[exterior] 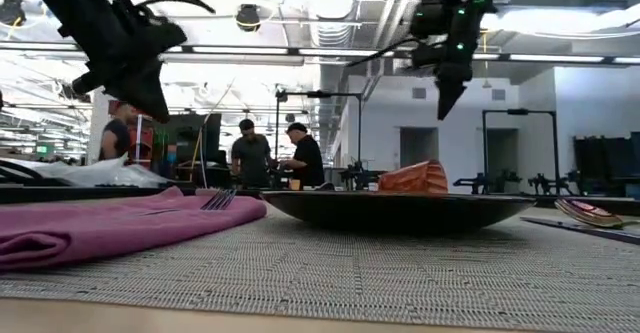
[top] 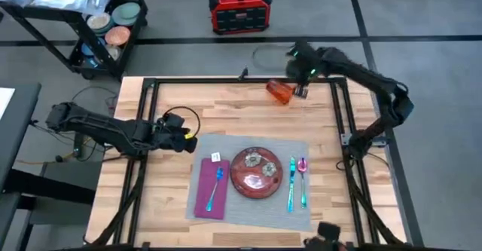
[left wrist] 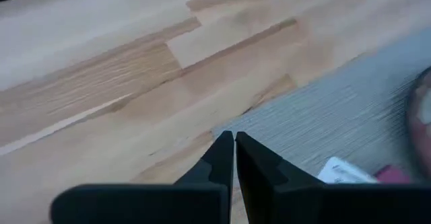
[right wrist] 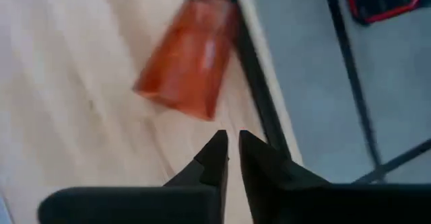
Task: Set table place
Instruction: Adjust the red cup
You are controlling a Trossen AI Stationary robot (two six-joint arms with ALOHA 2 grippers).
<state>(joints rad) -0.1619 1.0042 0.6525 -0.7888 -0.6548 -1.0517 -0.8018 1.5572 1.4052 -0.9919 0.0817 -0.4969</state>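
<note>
Placemat point(top: 252, 206) already holds plate, napkin and cutlery; the orange cup point(top: 279, 92) lies tipped on the bench, right gripper point(top: 300, 91) beside it, fingers pressed together, needing to spread

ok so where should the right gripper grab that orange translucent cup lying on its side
Probably across the middle of the orange translucent cup's tapered body, coming down from above. It lies tipped over on the wooden table near the far edge, so its rim faces sideways. The right gripper, beside it, must open first.
</note>
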